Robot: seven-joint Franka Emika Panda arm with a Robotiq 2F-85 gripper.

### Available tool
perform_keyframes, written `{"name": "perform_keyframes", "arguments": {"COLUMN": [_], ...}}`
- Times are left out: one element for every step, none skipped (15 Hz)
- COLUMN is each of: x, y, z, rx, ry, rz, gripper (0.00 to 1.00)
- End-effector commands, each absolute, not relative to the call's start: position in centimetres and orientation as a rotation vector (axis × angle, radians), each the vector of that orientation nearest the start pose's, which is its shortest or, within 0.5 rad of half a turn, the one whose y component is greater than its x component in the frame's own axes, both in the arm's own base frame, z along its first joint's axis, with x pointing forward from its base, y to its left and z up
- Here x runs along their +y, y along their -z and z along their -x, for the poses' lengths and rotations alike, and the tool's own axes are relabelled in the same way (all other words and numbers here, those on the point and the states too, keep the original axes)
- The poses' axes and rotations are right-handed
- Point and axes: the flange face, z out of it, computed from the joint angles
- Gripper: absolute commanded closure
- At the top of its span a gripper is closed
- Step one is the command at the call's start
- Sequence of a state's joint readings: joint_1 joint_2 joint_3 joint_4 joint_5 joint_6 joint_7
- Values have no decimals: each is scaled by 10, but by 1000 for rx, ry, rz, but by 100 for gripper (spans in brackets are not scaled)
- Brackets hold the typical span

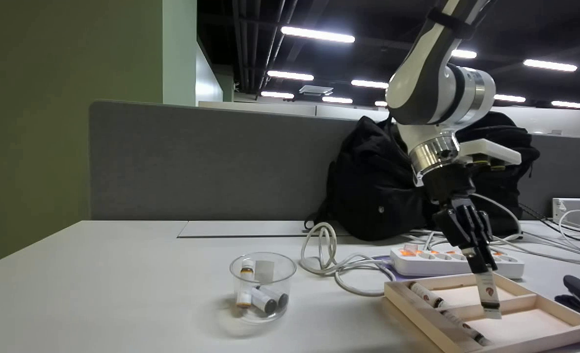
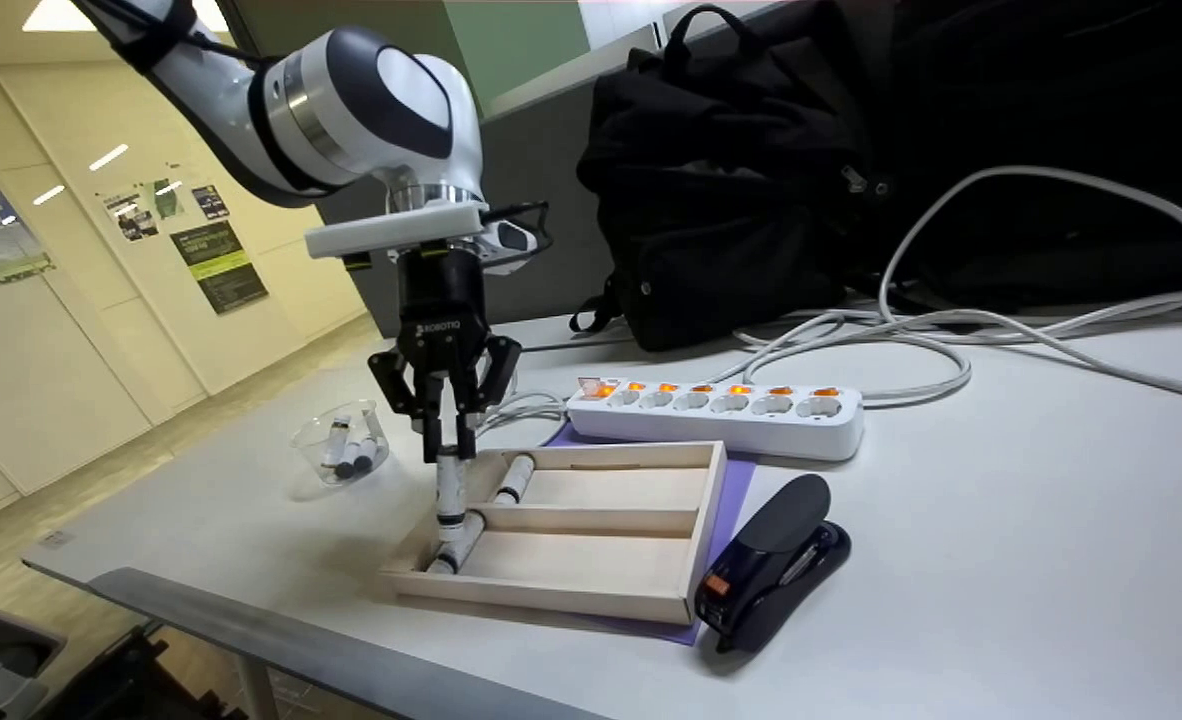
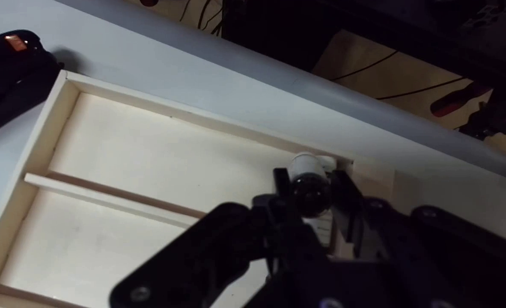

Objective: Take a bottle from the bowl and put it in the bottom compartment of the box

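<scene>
Fingers [image 2: 467, 437] are gripping a small bottle [image 1: 487, 292] above the box [image 2: 591, 518].
Parted only by the bottle's width, they are pinching its upper part, and it is hanging nearly upright over the compartment [image 2: 581, 565] nearer the edge of the desk [image 2: 951, 560], where another bottle [image 1: 465, 327] is lying at one end; more bottles [image 1: 245, 287] are resting in the clear bowl [image 1: 286, 277].

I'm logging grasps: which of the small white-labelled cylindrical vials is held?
The vial gripped nearly vertical by the black two-finger hand; the others rest in the round clear bowl or the pale wooden box.
</scene>
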State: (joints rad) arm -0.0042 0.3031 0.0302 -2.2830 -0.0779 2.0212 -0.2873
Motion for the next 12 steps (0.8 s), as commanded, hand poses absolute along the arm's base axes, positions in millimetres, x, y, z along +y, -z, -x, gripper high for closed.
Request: {"name": "perform_keyframes", "arguments": {"x": [-13, -17, -19, -22, -26, -29, -31, -33, -35, -36, -37, -38], "y": [-200, -199, -196, -194, -192, -191, -189, -186, -183, -182, -180, -178], "z": [-465, -465, -465, -463, -461, -460, -458, -457, -457, -456, -456, -456], "rx": [-455, -443, -438, -427, -406, -396, -385, -378, -366, -359, -354, -346], "ry": [-808, -812, -838, -857, -877, -888, -904, -917, -927, -933, -935, -933], "rz": [2991, 2987, 2975, 2969, 2966, 2957, 2953, 2946, 2947, 2951, 2950, 2953], "gripper": [93, 93, 93, 93, 93, 93, 93, 93, 93, 93, 93, 93]}}
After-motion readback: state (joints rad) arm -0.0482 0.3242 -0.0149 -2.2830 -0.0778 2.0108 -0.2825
